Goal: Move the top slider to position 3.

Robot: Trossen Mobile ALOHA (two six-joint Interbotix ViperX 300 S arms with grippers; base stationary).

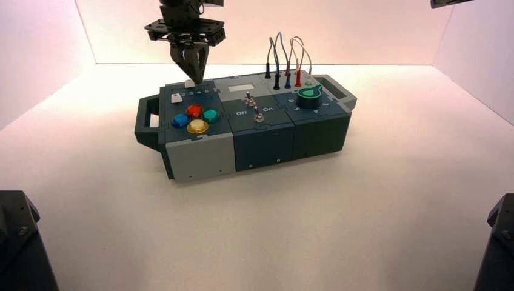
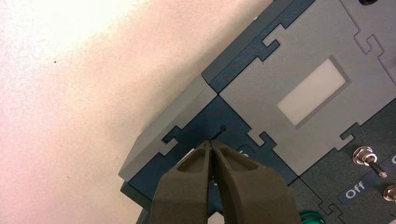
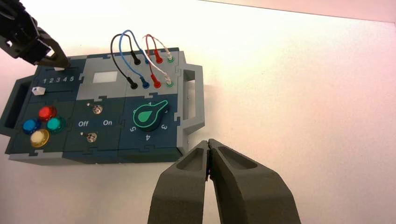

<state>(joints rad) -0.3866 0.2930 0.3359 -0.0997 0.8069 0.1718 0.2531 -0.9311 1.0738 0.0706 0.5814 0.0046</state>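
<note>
The top slider's white knob [image 3: 59,69] sits on its dark track at the box's far left corner, just behind the printed row 1 2 3 4 5, close to the 3 [image 3: 58,80]. My left gripper [image 1: 195,80] points straight down at that knob, fingers shut with nothing between them, tips right beside it. In the left wrist view the shut left gripper [image 2: 210,144] covers most of the knob [image 2: 188,152]; only a white sliver shows. My right gripper [image 3: 208,143] hangs shut, raised well to the right of the box.
A second white slider knob [image 3: 38,90] lies in front of the numerals. In front of it are the red [image 1: 194,111], blue, green and yellow buttons. Two toggle switches [image 1: 259,115], a green knob [image 1: 310,95] and looped wires [image 1: 288,57] fill the box's right part.
</note>
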